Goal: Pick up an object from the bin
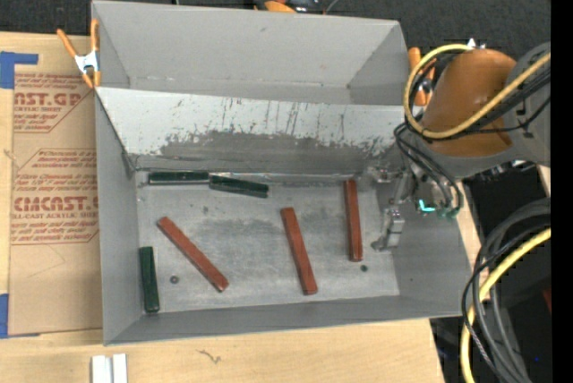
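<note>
Low at the right side of the grey metal bin (116,283), the two-finger gripper (387,234) is seen just beside a reddish-brown flat stick (354,218) that lies roughly upright in the view, close to the right wall. Whether the gripper is open or closed cannot be told, and no hold on any object can be confirmed. This nearest stick is judged the likeliest thing to be picked. A second reddish-brown stick (298,251) lies near the middle of the floor and a third (192,253) is set diagonally further left. Dark green sticks are found well apart from the gripper: one in the lower left corner (148,278) and two along the back wall (239,186) (179,178). Several risks can be judged from here. Since the stick lies flat and thin on the metal floor, it may be pushed sideways rather than caught. If it is taken near one end, it could be tipped and dropped during the lift. With the sloping right wall so near, the gripper could be scraped against it on descent.
</note>
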Tool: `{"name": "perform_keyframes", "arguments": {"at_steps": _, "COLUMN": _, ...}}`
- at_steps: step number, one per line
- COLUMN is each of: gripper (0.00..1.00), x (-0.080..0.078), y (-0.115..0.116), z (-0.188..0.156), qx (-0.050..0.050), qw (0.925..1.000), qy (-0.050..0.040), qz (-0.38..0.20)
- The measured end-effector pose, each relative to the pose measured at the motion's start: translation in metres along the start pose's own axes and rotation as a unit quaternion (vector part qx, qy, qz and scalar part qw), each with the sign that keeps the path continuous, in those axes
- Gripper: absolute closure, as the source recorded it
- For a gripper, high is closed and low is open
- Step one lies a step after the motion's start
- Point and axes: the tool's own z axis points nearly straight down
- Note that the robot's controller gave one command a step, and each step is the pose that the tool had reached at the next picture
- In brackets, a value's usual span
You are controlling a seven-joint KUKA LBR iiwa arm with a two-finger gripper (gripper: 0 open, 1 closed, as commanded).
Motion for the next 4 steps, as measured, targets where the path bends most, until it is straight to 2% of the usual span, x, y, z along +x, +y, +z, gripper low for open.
{"name": "perform_keyframes", "arguments": {"at_steps": 1, "gripper": 0.0, "x": -0.011, "y": 0.015, "z": 0.005, "qx": 0.0, "qw": 0.9961, "qy": -0.0041, "qz": -0.088}}
{"name": "perform_keyframes", "arguments": {"at_steps": 2, "gripper": 0.0, "x": -0.004, "y": -0.027, "z": 0.074, "qx": 0.001, "qw": 0.9663, "qy": -0.0033, "qz": -0.257}}
{"name": "perform_keyframes", "arguments": {"at_steps": 3, "gripper": 0.0, "x": -0.001, "y": -0.006, "z": 0.068, "qx": 0.001, "qw": 0.9083, "qy": -0.0037, "qz": -0.418}}
{"name": "perform_keyframes", "arguments": {"at_steps": 4, "gripper": 1.0, "x": -0.001, "y": -0.006, "z": 0.068, "qx": 0.0, "qw": 0.9083, "qy": -0.004, "qz": -0.418}}
